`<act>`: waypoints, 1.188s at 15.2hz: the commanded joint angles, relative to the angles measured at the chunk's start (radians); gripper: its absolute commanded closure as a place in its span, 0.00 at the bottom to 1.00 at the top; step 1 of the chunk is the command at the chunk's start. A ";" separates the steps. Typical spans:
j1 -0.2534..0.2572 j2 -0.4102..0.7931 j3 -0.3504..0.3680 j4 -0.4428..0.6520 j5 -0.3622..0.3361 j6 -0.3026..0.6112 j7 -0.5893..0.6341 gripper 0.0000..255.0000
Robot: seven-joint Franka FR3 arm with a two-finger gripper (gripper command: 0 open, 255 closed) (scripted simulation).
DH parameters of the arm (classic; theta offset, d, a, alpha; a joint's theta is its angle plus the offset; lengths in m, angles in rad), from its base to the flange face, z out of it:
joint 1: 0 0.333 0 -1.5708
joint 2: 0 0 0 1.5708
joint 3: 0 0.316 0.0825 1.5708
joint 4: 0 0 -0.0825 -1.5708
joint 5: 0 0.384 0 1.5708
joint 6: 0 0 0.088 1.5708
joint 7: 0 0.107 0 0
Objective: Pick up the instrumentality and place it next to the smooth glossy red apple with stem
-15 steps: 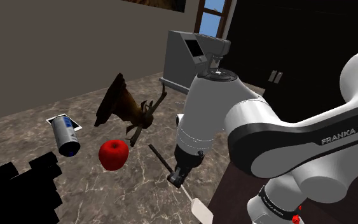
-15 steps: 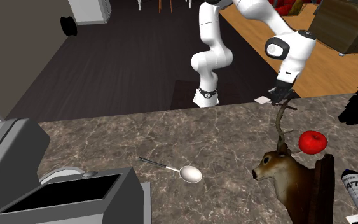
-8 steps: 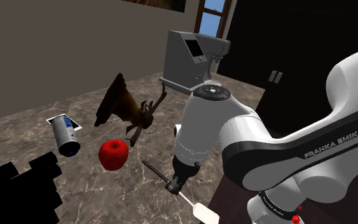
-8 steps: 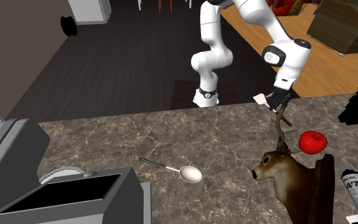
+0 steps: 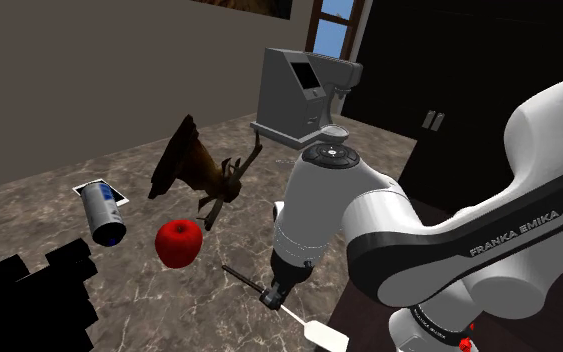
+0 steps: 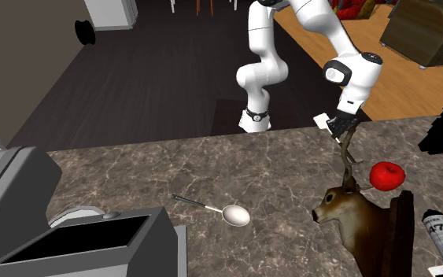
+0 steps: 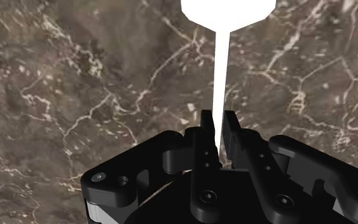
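Note:
My gripper (image 5: 273,292) hangs low over the dark marble counter (image 5: 219,310), shut on a spatula (image 5: 304,325). Its dark handle points toward the red apple (image 5: 179,243), and its white blade sticks out past the counter's near edge. In the wrist view the fingers (image 7: 201,137) clasp the thin white shaft of the spatula (image 7: 221,70), with the blade ahead of them. The apple (image 6: 386,175) rests on the counter, a hand's width from the handle tip. From the second exterior view the gripper (image 6: 339,126) is at the counter's far edge.
A mounted deer head (image 5: 199,165) lies just behind the apple, antlers toward the arm. A spray can (image 5: 101,212) lies at the shoulder view's left, beside a black blocky object (image 5: 29,300). A grey machine (image 5: 299,95) stands at the back. A metal spoon (image 6: 231,214) lies mid-counter.
The arm has bent lower and the gripper has slid down and slightly to the shoulder view's left, carrying the spatula closer to the counter. Nothing else has moved.

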 commanded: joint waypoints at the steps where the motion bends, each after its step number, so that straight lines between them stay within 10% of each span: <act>1: 0.000 0.000 0.000 0.000 0.000 0.000 0.000 1.00; 2: 0.000 0.000 0.000 0.000 0.000 0.000 0.000 0.00; 18: 0.020 -0.100 -0.044 0.062 0.010 -0.160 -0.017 0.00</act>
